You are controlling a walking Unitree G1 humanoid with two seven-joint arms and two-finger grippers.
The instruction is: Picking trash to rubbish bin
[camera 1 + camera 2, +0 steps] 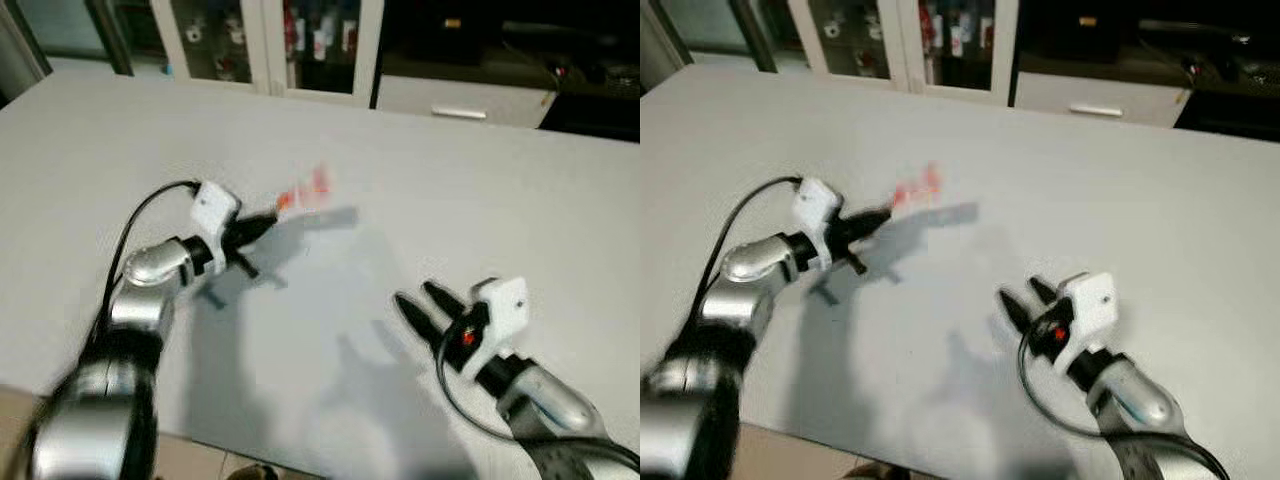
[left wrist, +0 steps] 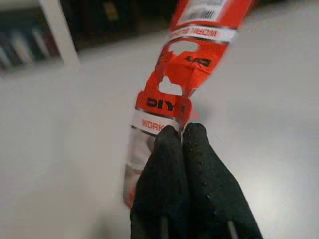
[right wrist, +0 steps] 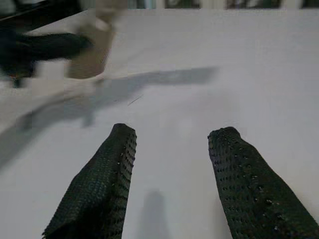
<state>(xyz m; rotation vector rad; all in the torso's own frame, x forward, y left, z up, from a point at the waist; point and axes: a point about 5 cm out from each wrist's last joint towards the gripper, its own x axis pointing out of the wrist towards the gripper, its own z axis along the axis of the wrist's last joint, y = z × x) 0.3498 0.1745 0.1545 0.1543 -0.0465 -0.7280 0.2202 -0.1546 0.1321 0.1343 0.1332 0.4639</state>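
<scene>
My left gripper [image 2: 180, 137] is clenched on the end of a red and white wrapper [image 2: 187, 74], holding it just above the table [image 1: 450, 190]. My right gripper [image 3: 172, 164] hangs nearer me over the same table, its 2 fingers spread and holding nothing. I judge the pickup done; no bin is in sight, so carrying and dropping remain.

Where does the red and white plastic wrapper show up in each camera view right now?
Left eye: red and white plastic wrapper, blurred, upper centre, at the left gripper.
Right eye, left of centre.
Left wrist, pinched at the fingertips.
Right wrist: cannot tell; blurred.
Shared landmark: white table.
</scene>
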